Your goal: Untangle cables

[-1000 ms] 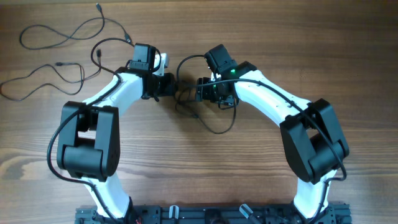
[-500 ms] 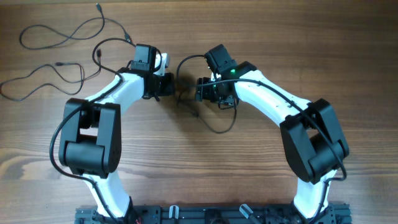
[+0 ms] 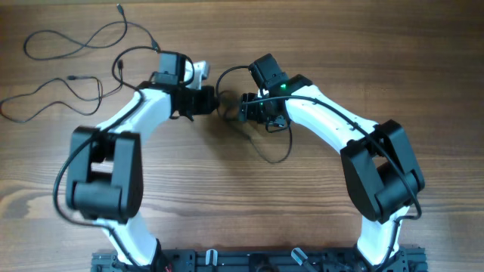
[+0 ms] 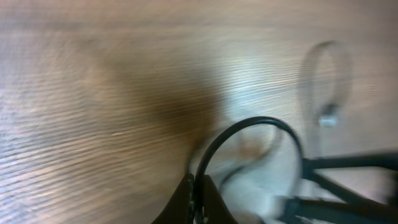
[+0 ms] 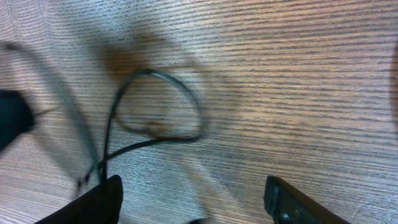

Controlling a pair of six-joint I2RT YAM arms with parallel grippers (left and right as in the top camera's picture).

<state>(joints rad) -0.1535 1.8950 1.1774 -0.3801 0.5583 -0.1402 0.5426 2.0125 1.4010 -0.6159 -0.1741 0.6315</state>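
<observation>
Left tool pinching a looped cable (view blurred), right tool spread apart over wooden table

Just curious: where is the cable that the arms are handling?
Overhead, the dark cable lies centrally between the left gripper, which pinches it, and the open right gripper.

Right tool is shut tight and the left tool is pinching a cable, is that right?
Not quite: the right tool is open, spread wide, as the right wrist view shows. The left tool does pinch a cable.
</observation>
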